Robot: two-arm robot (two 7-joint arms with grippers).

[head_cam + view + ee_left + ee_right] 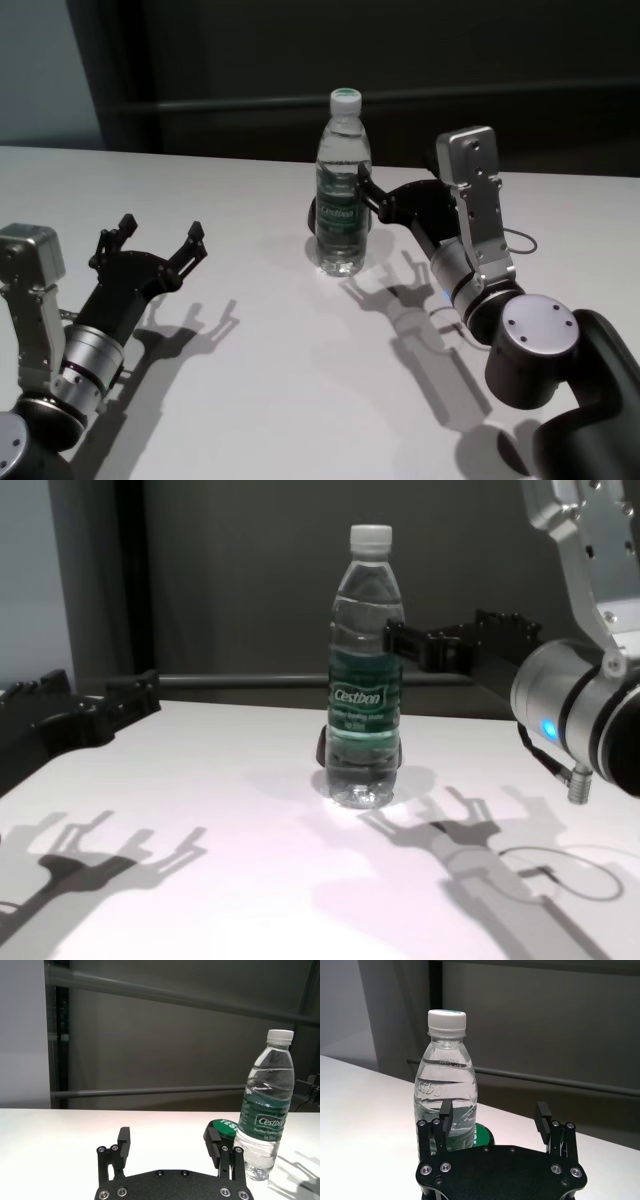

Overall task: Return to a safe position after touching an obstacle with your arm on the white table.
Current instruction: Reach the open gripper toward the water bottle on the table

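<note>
Clear plastic, the obstacle (342, 185) stands upright near the middle of the white tabletop (250, 380), its white cap on and its green label facing the robot. The right gripper (362, 190) reaches in from the right, jaws open, with 1 finger (442, 1122) right beside the bottle; whether it touches cannot be told. A small dark green rounded lump (223, 1128) lies just behind the bottle. The left gripper (155, 240) hovers low at the left, well apart, jaws open and holding nothing.
</note>
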